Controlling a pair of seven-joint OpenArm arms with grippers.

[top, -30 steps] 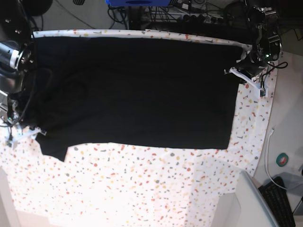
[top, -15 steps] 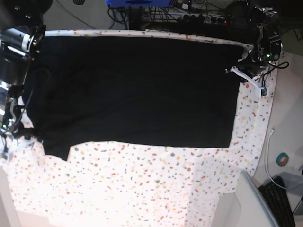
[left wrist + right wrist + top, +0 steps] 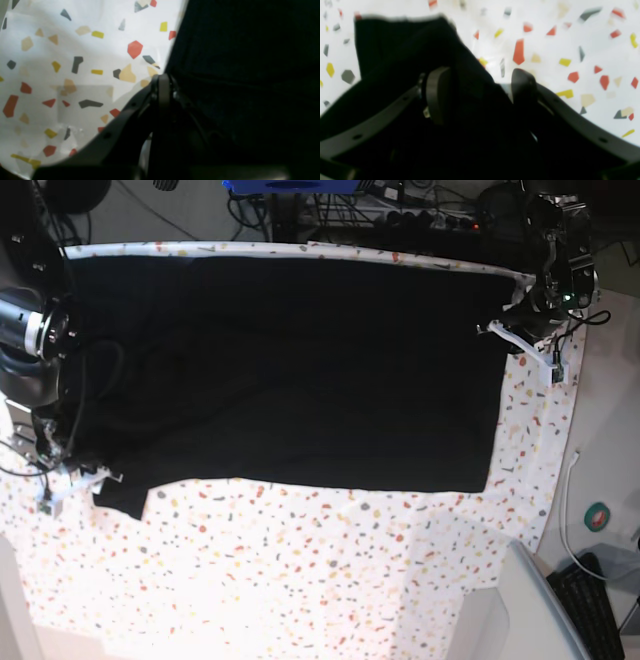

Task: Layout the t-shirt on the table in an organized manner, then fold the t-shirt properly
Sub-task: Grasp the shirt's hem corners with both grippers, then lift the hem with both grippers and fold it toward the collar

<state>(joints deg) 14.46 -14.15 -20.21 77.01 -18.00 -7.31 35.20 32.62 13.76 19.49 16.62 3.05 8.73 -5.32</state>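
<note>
Across the surface [image 3: 300,580] the t-shirt [image 3: 290,370] lies spread, long axis running between my arms. My right pincer [image 3: 480,92] stands apart astride its sleeve corner; my left pincer [image 3: 162,85], pressed together, sits at the opposite edge.

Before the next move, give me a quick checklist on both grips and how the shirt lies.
1. left gripper shut at the t-shirt's edge: ok. Whether fabric is pinched between the fingers: cannot tell.
2. right gripper open, fingers either side of a raised fold of cloth: ok, not yet closed.
3. Shirt body spread flat across the table: ok.
4. The sleeve corner by the right gripper lying flat: not ok, it is bunched.
5. Shirt fully on the table: cannot tell; the far edge runs close to the table's rim.
</note>
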